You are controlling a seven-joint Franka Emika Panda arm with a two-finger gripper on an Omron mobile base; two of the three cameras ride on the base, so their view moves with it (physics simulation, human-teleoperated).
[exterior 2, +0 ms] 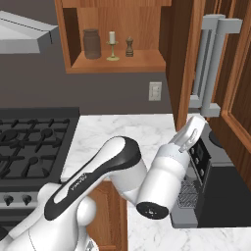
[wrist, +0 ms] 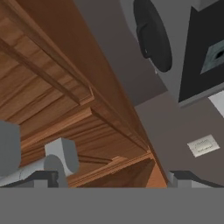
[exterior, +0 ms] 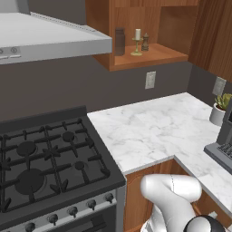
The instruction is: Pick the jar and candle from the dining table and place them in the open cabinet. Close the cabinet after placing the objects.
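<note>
Gripper is spread wide, nothing between the fingers. It sits low, just under and near the bottom edge of the open cabinet door, pointing up and right. The hand view looks up the door's panelled outer face, with one end of the silver bar handle close at lower left, beside the left fingertip.

Placing looks done: jar at the left of the cabinet shelf, candle just right of it, upright and apart from it. A small dark pepper-mill figure stands right of the candle. All three sit well back from the front lip, so the door swing should clear them.

So the step in hand is, by my read, closing the door. Notes:

- Door stands swung out towards the room on the right of the opening, hinge side on the right. It needs a push leftwards across the opening.
- Don't pinch the handle; open fingers used as a flat pusher on the door's outer face are enough. From the right base view the long bar handle is on that outer side, up and right of the hand.
- Contact far from the hinge, near the free edge, for leverage; follow the arc, don't drive straight.
- Watch the coffee machine on the counter right below the hand, and the forearm against the door's lower edge.
- Finish with a light press until flush.
</note>
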